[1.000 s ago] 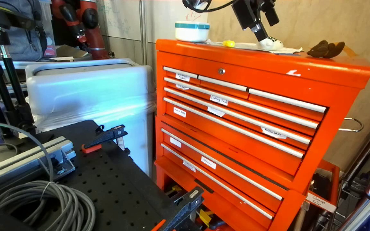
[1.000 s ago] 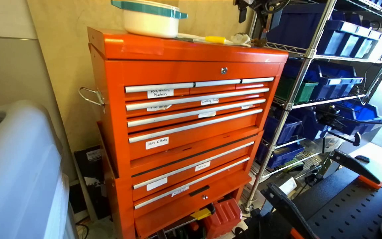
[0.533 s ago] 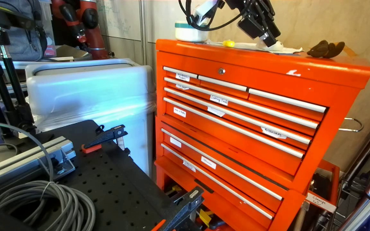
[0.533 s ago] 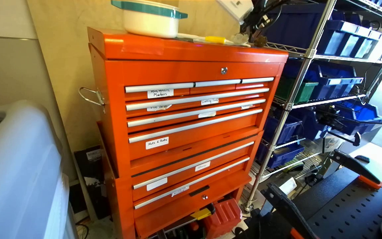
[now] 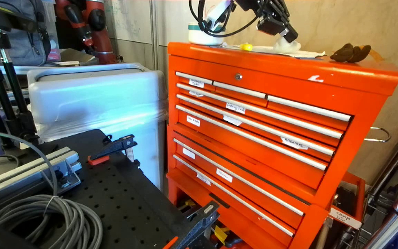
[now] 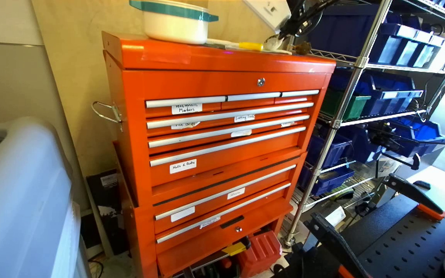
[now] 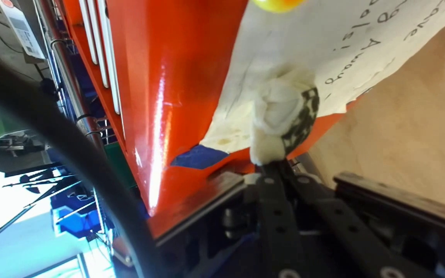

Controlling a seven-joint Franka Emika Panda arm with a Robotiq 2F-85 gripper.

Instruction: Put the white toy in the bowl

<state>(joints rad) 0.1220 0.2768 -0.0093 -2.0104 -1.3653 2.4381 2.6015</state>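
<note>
In the wrist view, the claw (image 7: 275, 167) is pinching the white toy (image 7: 278, 112) mid-frame, its jaws almost meeting. In an exterior view, the bowl (image 6: 176, 29) is standing at upper left on the red bench (image 6: 218, 60), well apart from the toy.

I'm remotely viewing a robotics workshop. In an exterior view: red tool chest (image 6: 207, 84) with handwritten labels (image 6: 183, 166), centre; shelves (image 6: 349, 92) of blue bins (image 6: 396, 95), upper right; clamps (image 6: 334, 242) on a holed bench (image 6: 402, 241), lower right. In an exterior view: red robot arm (image 5: 96, 33), upper left.
</note>
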